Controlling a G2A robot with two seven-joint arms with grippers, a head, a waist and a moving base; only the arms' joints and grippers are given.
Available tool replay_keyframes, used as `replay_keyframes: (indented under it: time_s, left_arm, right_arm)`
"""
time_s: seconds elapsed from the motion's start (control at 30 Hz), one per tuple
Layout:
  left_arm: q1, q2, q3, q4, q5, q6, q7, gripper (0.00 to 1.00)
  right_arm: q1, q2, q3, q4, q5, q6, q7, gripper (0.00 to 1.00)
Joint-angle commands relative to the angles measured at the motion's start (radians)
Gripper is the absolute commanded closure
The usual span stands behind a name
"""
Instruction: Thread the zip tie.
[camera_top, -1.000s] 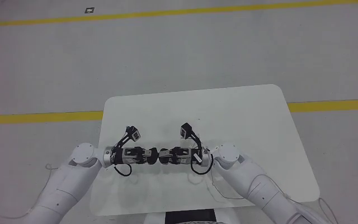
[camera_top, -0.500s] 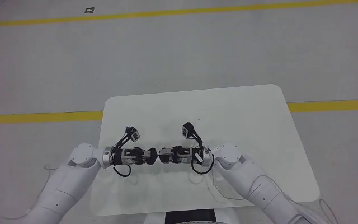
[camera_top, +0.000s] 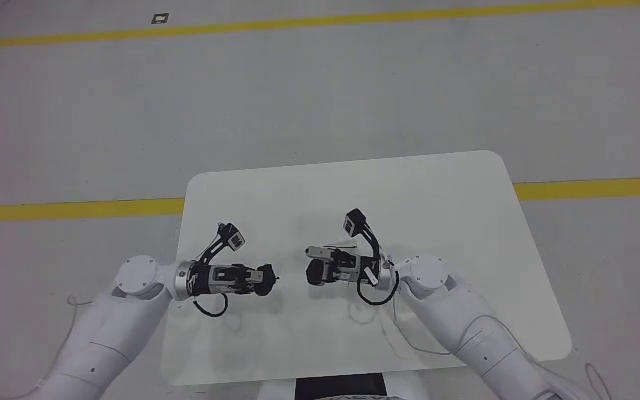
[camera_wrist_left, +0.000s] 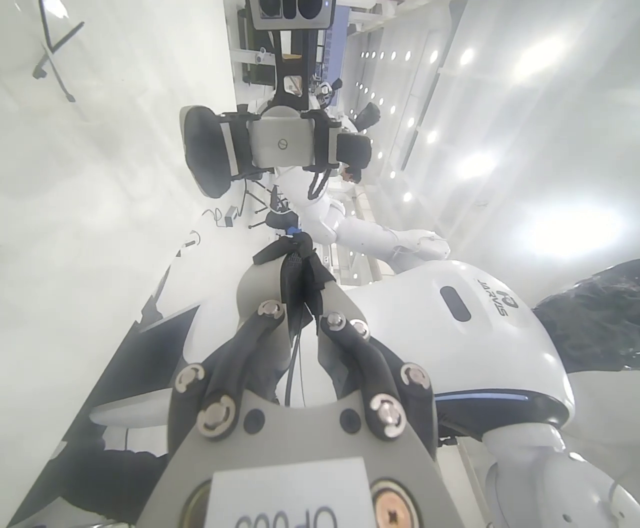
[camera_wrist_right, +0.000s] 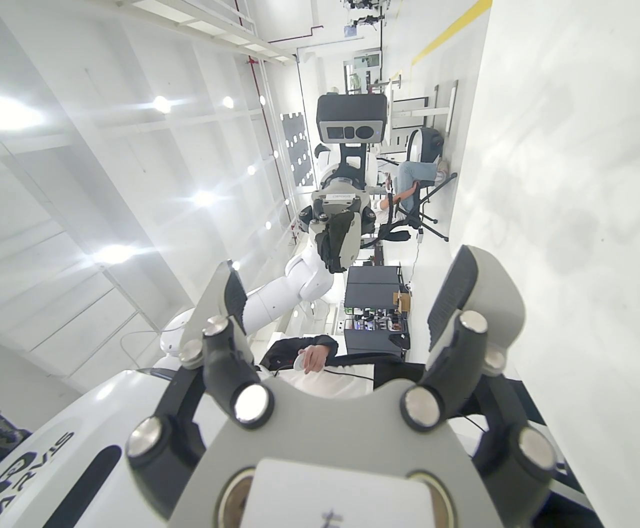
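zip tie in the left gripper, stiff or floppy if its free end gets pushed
Probably bends easily: the zip tie is a very thin black strip, slightly curved behind the shut left gripper. Likely very light, being so slender. It may twist or slip in the pinch.

Bright, even light; ceiling lamps (camera_wrist_right: 160, 104) flare in both wrist views, edges bowed; the table (camera_top: 450, 190), mid-frame, perhaps slightly overexposed.

We saw a white, round-cornered table (camera_top: 450, 190) on grey floor (camera_top: 400, 90) crossed by yellow lines (camera_top: 300, 22), with a small marker (camera_top: 160, 18) beyond.
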Motion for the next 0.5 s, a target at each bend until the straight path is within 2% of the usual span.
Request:
replay_keyframes:
  time_s: [0.0, 0.13, 0.2, 0.3, 0.47]
  left_arm:
    - [0.000, 0.000, 0.000, 0.000, 0.000, 0.000, 0.000, 1.00]
    - [-0.001, 0.000, 0.002, -0.002, 0.012, 0.000, 0.013, 1.00]
    - [0.002, -0.001, -0.004, -0.012, 0.009, -0.027, 0.039, 1.00]
    - [0.006, 0.003, -0.052, -0.032, 0.024, -0.034, 0.050, 1.00]
    - [0.049, 0.002, -0.143, -0.069, 0.039, -0.034, 0.044, 1.00]
  right_arm:
    - [0.000, 0.000, 0.000, 0.000, 0.000, 0.000, 0.000, 0.00]
    - [0.000, 0.000, 0.000, 0.000, 0.000, 0.000, 0.000, 0.00]
    - [0.000, 0.000, 0.000, 0.000, 0.000, 0.000, 0.000, 0.00]
    - [0.000, 0.000, 0.000, 0.000, 0.000, 0.000, 0.000, 0.00]
    - [0.000, 0.000, 0.000, 0.000, 0.000, 0.000, 0.000, 0.00]
